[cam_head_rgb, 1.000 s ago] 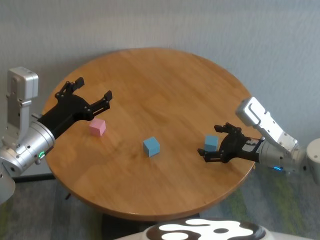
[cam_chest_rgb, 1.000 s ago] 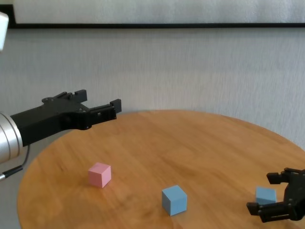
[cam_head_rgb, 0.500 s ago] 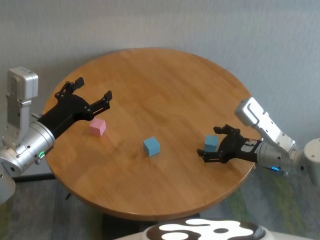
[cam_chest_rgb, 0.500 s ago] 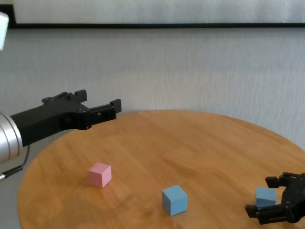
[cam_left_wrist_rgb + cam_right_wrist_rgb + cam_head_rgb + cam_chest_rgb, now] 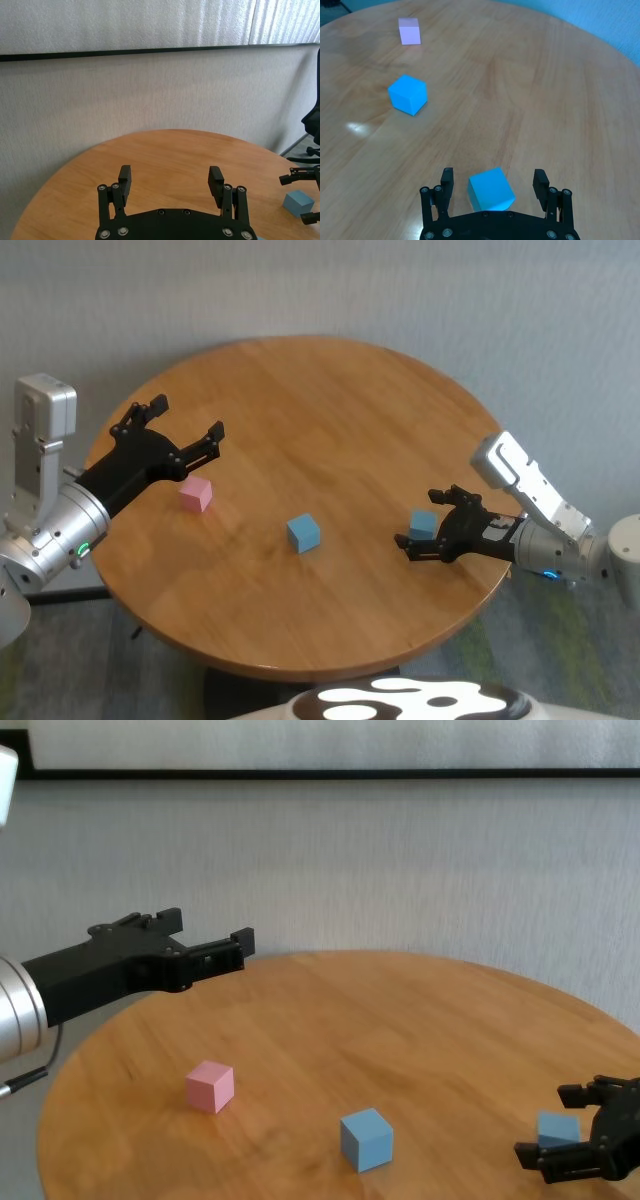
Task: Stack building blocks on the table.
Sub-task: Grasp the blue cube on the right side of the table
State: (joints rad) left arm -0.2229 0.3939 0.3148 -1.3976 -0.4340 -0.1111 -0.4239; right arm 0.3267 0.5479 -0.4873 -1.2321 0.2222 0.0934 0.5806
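On the round wooden table (image 5: pixel 300 390) lie a pink cube (image 5: pixel 196 494) at the left, a light blue cube (image 5: pixel 303 533) in the middle and a second light blue cube (image 5: pixel 423 525) at the right. My right gripper (image 5: pixel 418 517) is open and low over the table, with its fingers on either side of the right blue cube (image 5: pixel 491 189), apart from it. My left gripper (image 5: pixel 188 414) is open and empty, and hovers above the table just behind the pink cube (image 5: pixel 209 1086).
The table's right edge (image 5: pixel 500 570) lies close behind the right gripper. A grey wall (image 5: pixel 400 860) stands behind the table. A black office chair (image 5: pixel 312 120) shows past the table in the left wrist view.
The right gripper has shifted only slightly around the right blue cube. The cubes and the left arm have not moved.
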